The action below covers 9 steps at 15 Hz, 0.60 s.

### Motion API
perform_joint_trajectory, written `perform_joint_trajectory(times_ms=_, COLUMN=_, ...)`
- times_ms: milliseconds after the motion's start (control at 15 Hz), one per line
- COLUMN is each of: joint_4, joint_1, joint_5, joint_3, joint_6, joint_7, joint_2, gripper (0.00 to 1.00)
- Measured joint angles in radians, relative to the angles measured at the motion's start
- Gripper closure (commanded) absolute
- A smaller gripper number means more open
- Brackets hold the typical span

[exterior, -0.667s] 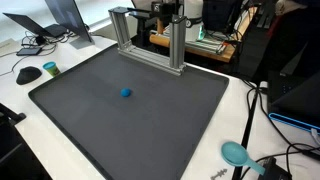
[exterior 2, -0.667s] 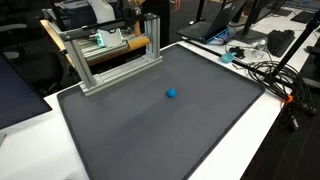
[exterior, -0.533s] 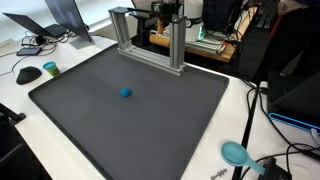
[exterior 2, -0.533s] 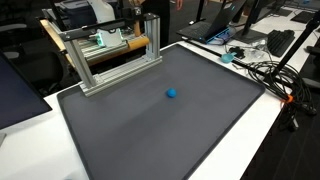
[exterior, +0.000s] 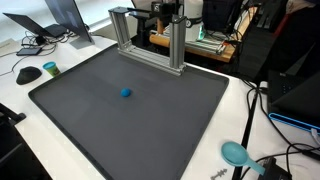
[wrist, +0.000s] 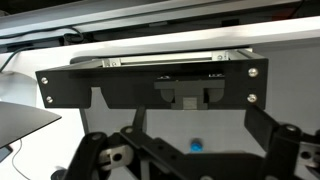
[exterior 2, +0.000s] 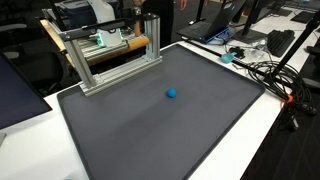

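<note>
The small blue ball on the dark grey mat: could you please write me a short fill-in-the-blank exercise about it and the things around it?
1. The small round ball on the dark grey mat is ___ in colour.
2. The number of balls on that mat is ___.
3. In the wrist view the hand is ___ and holds nothing.
4. Bare mat lies between the ball and the silver aluminium frame; they do ___ touch.

Missing words: blue; one; open; not.
</note>
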Motion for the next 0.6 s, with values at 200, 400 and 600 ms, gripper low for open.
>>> perform_joint_trajectory(times_ms=200, joint_4=-0.013, joint_1=0.022, joint_5=0.009, joint_3=-0.021, joint_6=0.068, joint_7=-0.015, joint_2=0.0, gripper=0.0)
perform_joint_trajectory(times_ms=400, joint_4=-0.064, joint_1=0.05, joint_5=0.022, joint_3=-0.066, joint_6=0.186, joint_7=-0.068, joint_2=0.0, gripper=0.0)
perform_joint_trajectory(times_ms=600, joint_4=-0.127, joint_1=0.054, joint_5=0.022, joint_3=-0.118, joint_6=0.277, joint_7=-0.135, joint_2=-0.001, gripper=0.0)
